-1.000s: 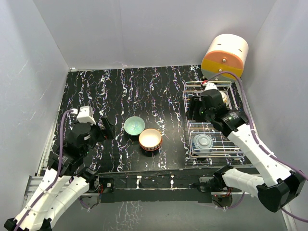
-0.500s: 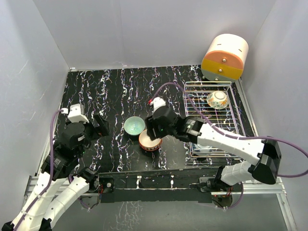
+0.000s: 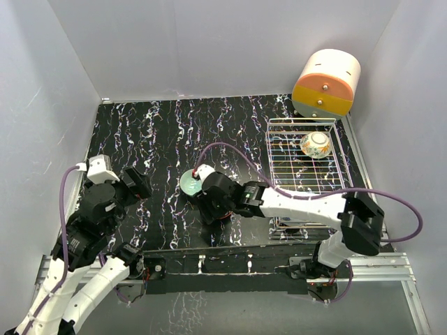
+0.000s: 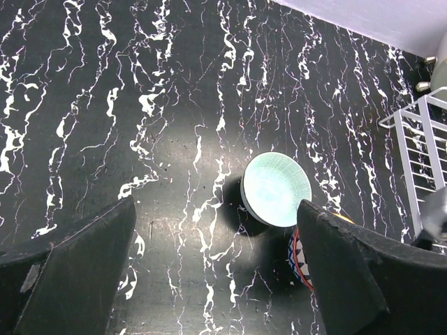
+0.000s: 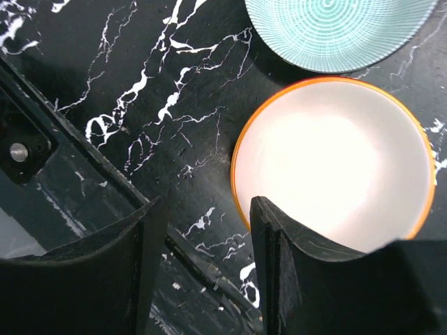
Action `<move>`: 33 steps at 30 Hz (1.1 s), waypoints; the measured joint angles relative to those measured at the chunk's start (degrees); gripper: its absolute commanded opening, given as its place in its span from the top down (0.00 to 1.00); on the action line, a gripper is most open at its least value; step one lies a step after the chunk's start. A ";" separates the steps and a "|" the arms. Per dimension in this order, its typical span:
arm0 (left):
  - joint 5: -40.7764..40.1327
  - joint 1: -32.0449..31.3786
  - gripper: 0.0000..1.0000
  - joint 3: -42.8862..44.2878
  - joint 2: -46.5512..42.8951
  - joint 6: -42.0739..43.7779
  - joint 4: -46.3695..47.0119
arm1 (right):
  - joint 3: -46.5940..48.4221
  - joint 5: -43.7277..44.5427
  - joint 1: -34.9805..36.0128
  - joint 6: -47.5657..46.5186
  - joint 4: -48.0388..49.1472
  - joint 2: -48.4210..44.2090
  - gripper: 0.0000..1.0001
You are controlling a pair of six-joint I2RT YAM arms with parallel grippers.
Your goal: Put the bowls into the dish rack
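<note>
Right end effector [image 5: 202,279] is open, straddling one edge of the red-orange bowl [image 5: 335,167]: one finger over the white inside, the other outside over the table [image 5: 174,63]. I'd sink the rim deep between the fingers before squeezing, and avoid nudging the mint bowl [image 5: 335,28] right beside it. The dish rack [image 3: 268,157] sits well off to the right, with the cream bowl [image 3: 316,144] already in it.

The silver wire dish rack [image 3: 297,171] is holding the cream flowered bowl [image 3: 316,144] at its far end, while the mint green bowl [image 4: 276,188] and the white-lined orange bowl [image 5: 335,164] are sitting upright just beside each other, well left of it
</note>
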 measured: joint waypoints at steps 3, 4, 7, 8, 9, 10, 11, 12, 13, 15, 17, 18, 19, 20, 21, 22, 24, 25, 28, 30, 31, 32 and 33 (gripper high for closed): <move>-0.39 0.00 0.03 0.02 -0.46 -0.28 -0.33 | 0.09 -0.83 -0.04 -1.55 0.87 2.91 0.48; -0.46 0.00 0.03 0.02 -0.57 -0.37 -0.39 | 0.11 -0.98 -0.04 -1.92 0.94 3.85 0.48; -0.72 0.00 0.03 0.02 -0.94 -0.52 -0.59 | 0.37 -1.11 -0.04 -2.95 0.92 6.16 0.50; -0.81 0.00 0.03 0.02 -1.09 -0.57 -0.70 | 0.42 -1.05 -0.04 -3.10 0.92 6.64 0.51; -0.85 0.00 0.03 0.02 -1.27 -0.61 -0.83 | 0.42 -0.98 -0.04 -3.17 0.90 6.93 0.52; -0.90 0.00 0.03 0.02 -1.42 -0.61 -0.98 | 0.42 -0.83 -0.04 -3.21 0.87 7.08 0.54; -0.98 0.00 0.03 0.02 -1.53 -0.61 -1.05 | 0.44 -0.61 -0.04 -3.28 0.90 7.15 0.55; -1.05 0.00 0.03 0.02 -1.57 -0.61 -1.05 | 0.48 -0.35 -0.04 -3.30 0.90 7.15 0.61; -1.09 0.00 0.03 0.02 -1.60 -0.61 -1.05 | 0.55 -0.13 -0.04 -3.30 0.90 7.17 0.65; -1.11 0.00 0.03 -0.02 -1.60 -0.61 -1.03 | 0.98 0.26 -0.04 -3.48 0.92 7.30 0.74; -1.16 0.00 0.03 -0.07 -1.60 -0.59 -1.03 | 1.27 0.94 -0.07 -3.54 0.96 7.32 0.75; -1.18 0.00 0.03 -0.11 -1.60 -0.59 -1.03 | 1.31 1.11 -0.15 -3.45 1.01 7.32 0.75; -1.20 0.00 0.03 -0.17 -1.60 -0.59 -1.03 | 1.31 1.36 -0.15 -3.48 1.07 7.32 0.75; -1.20 0.00 0.03 -0.22 -1.60 -0.59 -1.03 | 1.31 1.51 -0.15 -3.48 1.07 7.32 0.74; -1.20 0.00 0.03 -0.24 -1.60 -0.59 -1.05 | 1.31 1.66 -0.15 -3.48 1.05 7.32 0.73; -1.20 0.00 0.03 -0.24 -1.60 -0.59 -1.05 | 1.31 1.79 -0.15 -3.48 1.05 7.32 0.71; -1.20 0.00 0.03 -0.26 -1.70 -0.59 -1.05 | 1.31 1.81 -0.15 -3.48 1.03 7.32 0.70; -1.20 0.00 0.03 -0.26 -1.81 -0.59 -1.05 | 1.31 1.81 -0.15 -3.50 1.03 7.34 0.70; -1.20 0.00 0.03 -0.26 -2.25 -0.59 -1.05 | 1.33 1.79 -0.15 -3.50 1.03 7.58 0.72; -1.20 0.00 0.03 -0.26 -2.43 -0.61 -1.05 | 1.46 1.81 -0.15 -3.52 1.01 8.07 0.78; -1.20 0.00 0.03 -0.26 -2.47 -0.59 -1.07 | 1.57 1.81 -0.15 -3.50 1.01 8.39 0.83; -1.20 0.00 0.03 -0.26 -2.47 -0.61 -1.07 | 1.64 1.84 -0.15 -3.52 1.01 8.66 0.90; -1.20 0.00 0.03 -0.26 -2.47 -0.59 -1.09 | 1.73 2.03 -0.15 -3.48 0.92 8.98 0.92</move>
